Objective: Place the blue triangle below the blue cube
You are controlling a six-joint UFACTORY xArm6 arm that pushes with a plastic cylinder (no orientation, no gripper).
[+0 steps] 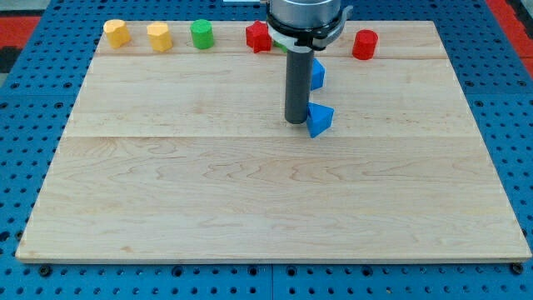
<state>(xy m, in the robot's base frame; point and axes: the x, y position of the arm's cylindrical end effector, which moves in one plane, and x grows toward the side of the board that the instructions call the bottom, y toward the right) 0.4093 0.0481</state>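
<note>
So the rod is standing straight up over the upper middle of the wooden board point(166, 208); there's no pincer on this arm at all, just the dark rod, so nothing to call wide, narrow or holding. My tip point(296, 122) sits right against the left side of the blue triangle point(320, 119), looks like it's touching, though I can't swear to it from here; the triangle lies just to the view's right of the rod. The blue cube point(317, 74) is a bit further up, half hidden behind the rod, so I only catch its right edge; the triangle sits below it in the view, close but apart.

Along the view's top edge there's a row: a yellow block point(117, 32) at far left, another yellow block point(159, 37) beside it, then a green block point(201, 34), a red star-ish block point(258, 37) just left of the arm, and a red cylinder point(365, 44) off to the right; a sliver of green peeks out behind the rod, can't tell its shape. The board rests on a blue pegboard table point(33, 125).
</note>
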